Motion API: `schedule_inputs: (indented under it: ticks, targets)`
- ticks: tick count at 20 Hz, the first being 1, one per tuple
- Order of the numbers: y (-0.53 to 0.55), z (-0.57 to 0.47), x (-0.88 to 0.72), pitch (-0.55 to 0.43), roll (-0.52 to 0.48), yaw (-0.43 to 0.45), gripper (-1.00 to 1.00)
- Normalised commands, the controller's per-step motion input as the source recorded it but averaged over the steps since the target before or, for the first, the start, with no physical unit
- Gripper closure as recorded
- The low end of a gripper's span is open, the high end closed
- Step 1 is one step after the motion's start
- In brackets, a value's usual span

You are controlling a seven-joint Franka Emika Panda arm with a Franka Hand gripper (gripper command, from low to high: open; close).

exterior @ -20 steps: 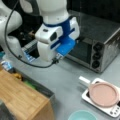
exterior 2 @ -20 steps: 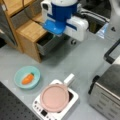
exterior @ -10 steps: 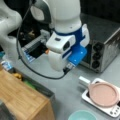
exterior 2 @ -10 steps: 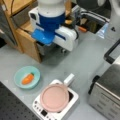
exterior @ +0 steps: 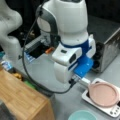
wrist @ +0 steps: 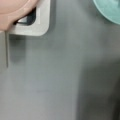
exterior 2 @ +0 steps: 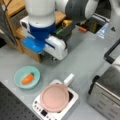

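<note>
My gripper (exterior 2: pixel 53 59) hangs under the white and blue wrist, well above the grey table (wrist: pixel 60 80), and nothing shows in it. It is nearest to the white handle (exterior 2: pixel 68 79) of a pink lidded pan (exterior 2: pixel 54 97) on a white stove base (exterior 2: pixel 71 105). A teal bowl (exterior 2: pixel 17 75) holding an orange carrot (exterior 2: pixel 27 78) lies to a front view's left of the pan. In the wrist view the pan (wrist: pixel 15 11), a stove corner (wrist: pixel 41 26) and the bowl rim (wrist: pixel 110 10) line the top edge. No fingers show there.
A silver toaster oven (exterior: pixel 110 47) (exterior 2: pixel 107 95) stands beside the stove. A wooden cabinet (exterior: pixel 20 97) (exterior 2: pixel 27 50) sits close behind the arm. An open dark drawer (exterior: pixel 37 50) with small items lies further back. The black cable (exterior: pixel 27 72) loops off the wrist.
The arm has swung away from the drawer area and come down toward the pan and the bowl, now filling more of both front views.
</note>
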Motion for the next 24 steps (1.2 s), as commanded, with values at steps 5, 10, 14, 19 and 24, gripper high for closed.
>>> schedule_inputs:
  ticks: [5, 10, 14, 19, 24]
  targets:
    - [-0.28, 0.04, 0.59, 0.239, 0.093, 0.001, -1.0]
    - [-0.24, 0.01, 0.48, 0.243, 0.082, 0.048, -1.0]
    - [-0.22, 0.0, 0.44, 0.248, 0.052, 0.046, -1.0]
    - [-0.17, 0.07, 0.42, 0.227, 0.038, 0.08, -1.0]
    - [-0.2, 0.04, 0.44, 0.189, 0.076, 0.094, -1.0]
